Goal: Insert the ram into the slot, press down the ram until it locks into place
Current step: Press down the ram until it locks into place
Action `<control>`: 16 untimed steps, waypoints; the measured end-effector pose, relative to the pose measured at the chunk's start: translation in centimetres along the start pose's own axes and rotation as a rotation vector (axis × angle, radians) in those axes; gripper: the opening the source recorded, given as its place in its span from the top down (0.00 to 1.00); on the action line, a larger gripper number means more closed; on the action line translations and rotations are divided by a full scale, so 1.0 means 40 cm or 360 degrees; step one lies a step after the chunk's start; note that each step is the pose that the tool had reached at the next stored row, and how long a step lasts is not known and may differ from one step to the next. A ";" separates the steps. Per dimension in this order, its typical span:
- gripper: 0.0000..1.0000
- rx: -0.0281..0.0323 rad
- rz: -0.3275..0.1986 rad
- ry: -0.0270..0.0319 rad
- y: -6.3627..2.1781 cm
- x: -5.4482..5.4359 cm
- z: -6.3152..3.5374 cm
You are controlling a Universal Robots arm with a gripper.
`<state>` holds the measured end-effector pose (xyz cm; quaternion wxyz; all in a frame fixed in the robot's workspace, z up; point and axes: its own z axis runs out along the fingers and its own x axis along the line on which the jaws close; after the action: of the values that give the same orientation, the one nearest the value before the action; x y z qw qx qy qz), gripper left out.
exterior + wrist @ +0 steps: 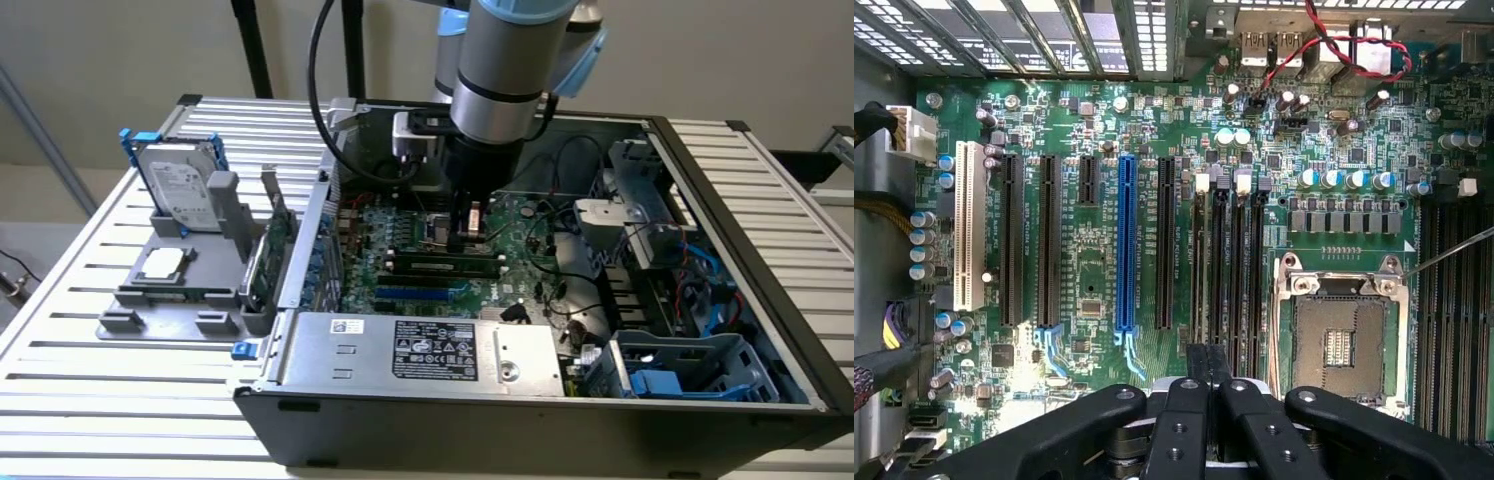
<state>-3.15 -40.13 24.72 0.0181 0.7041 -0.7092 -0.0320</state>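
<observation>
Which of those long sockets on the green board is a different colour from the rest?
The long blue socket stands out. Its neighbours are black, and one white socket sits at the row's end.

A lab or workshop: an open PC case [534,400] on a slatted metal surface [107,400], parts jig [174,290] beside it.

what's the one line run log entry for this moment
tool: low inside case, over motherboard | ram: lying along slot area | locked: cannot tell

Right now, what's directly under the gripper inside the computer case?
Under the gripper lies the green motherboard, with a bank of parallel black memory slots running out from beneath its fingers. The fingers' black linkages cover the near ends of those slots, so nothing shows there.
</observation>
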 end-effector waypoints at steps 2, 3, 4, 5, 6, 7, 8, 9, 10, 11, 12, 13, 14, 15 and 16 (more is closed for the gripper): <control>0.89 0.00001 0.0000 -0.00002 -0.001 -0.004 0.007; 0.89 0.00001 0.0000 -0.00002 -0.001 -0.006 0.011; 0.89 0.00000 0.0000 -0.00001 -0.001 -0.006 0.014; 0.89 0.00000 0.0000 0.00001 -0.001 -0.006 0.015; 0.89 -0.00002 0.0000 0.00005 -0.001 -0.006 0.015; 0.89 -0.00001 0.0000 0.00020 -0.001 -0.006 0.016; 0.89 0.00001 0.0000 0.00020 -0.001 -0.006 0.017; 0.89 0.00003 0.0000 0.00018 -0.001 -0.006 0.018; 0.89 0.00002 0.0000 0.00021 -0.001 -0.006 0.020; 0.89 0.00004 0.0000 0.00019 -0.001 -0.006 0.021; 0.89 0.00006 0.0000 0.00020 -0.001 -0.006 0.023; 0.89 0.00008 0.0000 0.00021 -0.001 -0.006 0.025; 0.89 0.00012 0.0000 0.00021 0.000 -0.006 0.027; 0.89 0.00020 0.0000 0.00020 0.000 -0.006 0.029; 0.89 0.00030 0.0000 0.00020 0.000 -0.006 0.031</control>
<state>-3.25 -39.86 23.50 0.0179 0.7041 -0.7092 -0.0309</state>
